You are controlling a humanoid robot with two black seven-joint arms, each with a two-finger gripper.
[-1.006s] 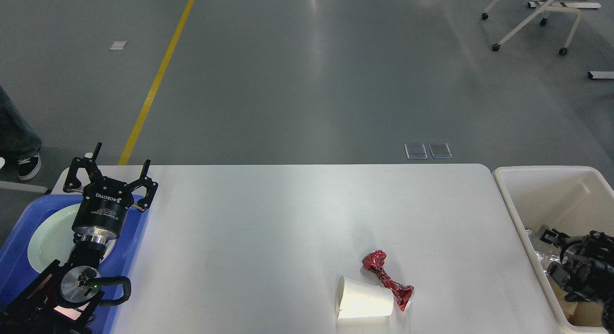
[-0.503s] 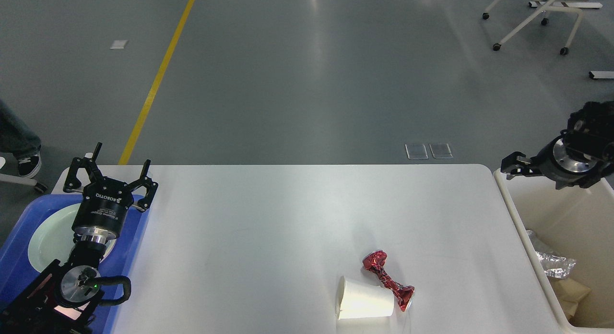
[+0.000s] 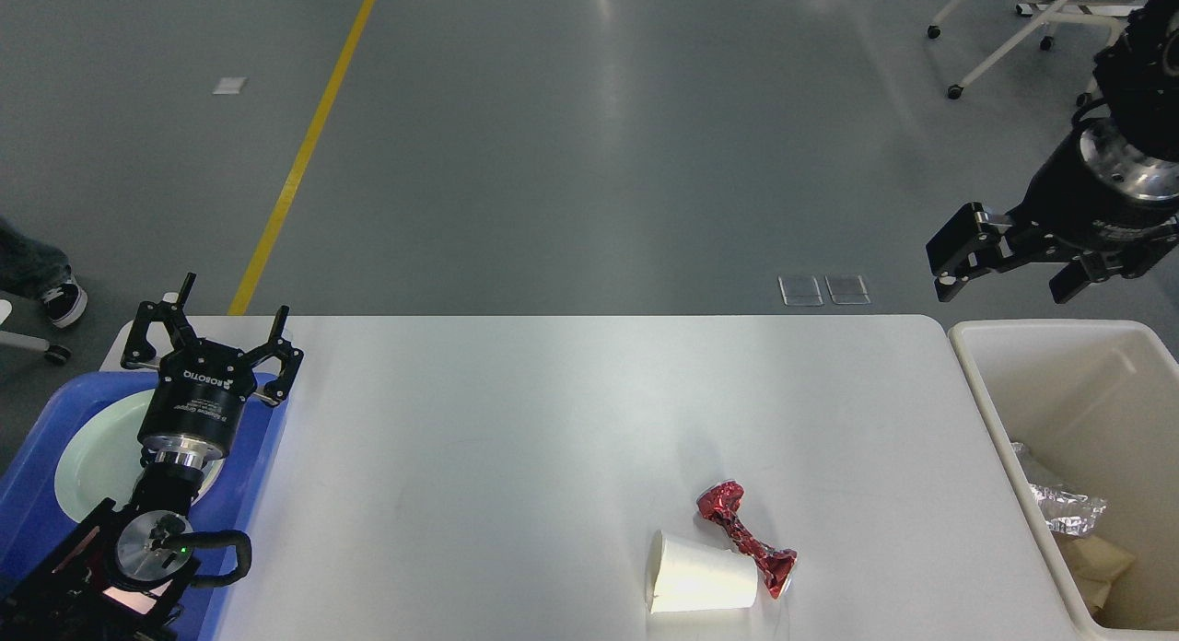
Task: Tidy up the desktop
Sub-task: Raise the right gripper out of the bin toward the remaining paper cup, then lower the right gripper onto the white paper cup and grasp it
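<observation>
In the head view, a blue tray (image 3: pixel 41 457) is seen at the left end of the desktop (image 3: pixel 553 411), and a pale round plate (image 3: pixel 92 457) is held in it. The left gripper (image 3: pixel 210 332) is poised above the tray's far right corner, just past the plate's far rim, with its jaws spread wide and nothing between them. Part of the plate and tray is hidden by the left arm.

A cream bin (image 3: pixel 990 383) is set against the right end of the desktop. In its near part, crumpled silver foil (image 3: pixel 1059 507) and a tan scrap of paper (image 3: pixel 1101 563) are seen lying together. The right gripper (image 3: pixel 1009 277) is held high above the bin's far left corner, well clear of the rim; its jaws are parted and empty, and the foil lies well below and nearer than them.

The desktop itself spans the middle of the view, below and between the two grippers. On its near right part a white paper cup (image 3: pixel 700 584) lies on its side, mouth turned to the left. A twisted red wrapper (image 3: pixel 744 535) rests touching the cup's far right edge. Both lie well apart from either pair of jaws, nearer to the right ones. Nothing is seen standing between the jaws and these two items.

Beyond the desktop, a yellow floor line (image 3: pixel 304 144), a wheeled chair base (image 3: pixel 1013 33) and a shoe (image 3: pixel 63 300) are visible on the grey floor.
</observation>
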